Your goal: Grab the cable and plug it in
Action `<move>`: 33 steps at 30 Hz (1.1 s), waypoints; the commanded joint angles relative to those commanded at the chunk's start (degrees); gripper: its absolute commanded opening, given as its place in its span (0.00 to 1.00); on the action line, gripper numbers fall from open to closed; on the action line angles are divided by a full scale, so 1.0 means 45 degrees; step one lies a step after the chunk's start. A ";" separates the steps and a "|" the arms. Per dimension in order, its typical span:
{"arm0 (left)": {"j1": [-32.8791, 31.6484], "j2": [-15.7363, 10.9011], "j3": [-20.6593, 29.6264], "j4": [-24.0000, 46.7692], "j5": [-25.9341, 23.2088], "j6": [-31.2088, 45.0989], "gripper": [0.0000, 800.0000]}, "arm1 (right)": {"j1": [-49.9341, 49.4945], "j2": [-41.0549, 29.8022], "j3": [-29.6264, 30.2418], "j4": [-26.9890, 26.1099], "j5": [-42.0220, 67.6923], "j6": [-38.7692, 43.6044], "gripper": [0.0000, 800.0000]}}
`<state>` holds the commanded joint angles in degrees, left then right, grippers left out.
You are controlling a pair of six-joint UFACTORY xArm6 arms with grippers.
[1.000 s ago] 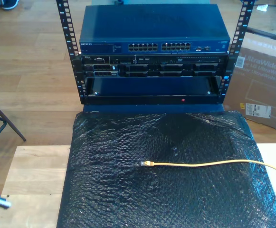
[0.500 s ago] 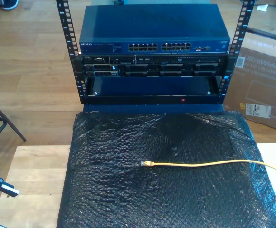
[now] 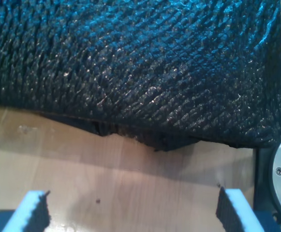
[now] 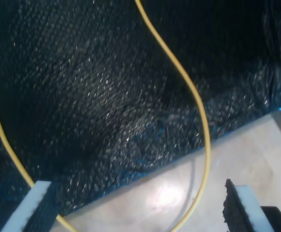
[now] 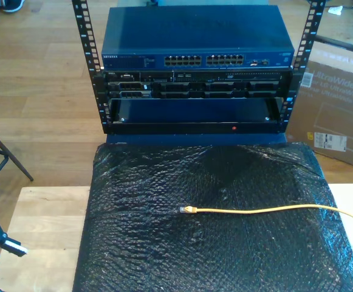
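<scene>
Your yellow cable (image 5: pixel 267 210) lies across the black bubble wrap (image 5: pixel 164 243) below the rack (image 5: pixel 194 91), while my first gripper (image 3: pixel 133 210) and my second gripper (image 4: pixel 138 205) hang with jaws apart, holding nothing.

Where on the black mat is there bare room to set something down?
Bare mat lies in front of the cable, and between it and the rack. The cable crosses the exterior view's right half; the wood at its left is also free.
</scene>
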<state>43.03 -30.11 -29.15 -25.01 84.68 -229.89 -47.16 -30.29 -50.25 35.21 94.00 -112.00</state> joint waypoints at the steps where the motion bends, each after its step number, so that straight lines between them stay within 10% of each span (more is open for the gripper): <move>1: 0.0000 0.0000 0.0020 0.0020 -0.0020 0.0000 1.00 | 0.0059 0.0000 -0.0176 0.0039 0.0000 0.0117 1.00; 22: 0.0000 0.0020 0.0020 0.0020 0.0020 0.0020 1.00 | 0.3165 0.1348 -0.2911 -0.0098 -0.0742 0.2325 1.00; 33: 0.0000 0.0020 0.0117 0.0020 0.0020 0.0039 1.00 | 0.7521 0.2755 -0.3282 -0.2852 -0.2989 0.4259 1.00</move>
<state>43.03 -30.02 -28.63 -24.92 84.77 -229.71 -13.32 -17.89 -65.02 22.37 80.55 -92.84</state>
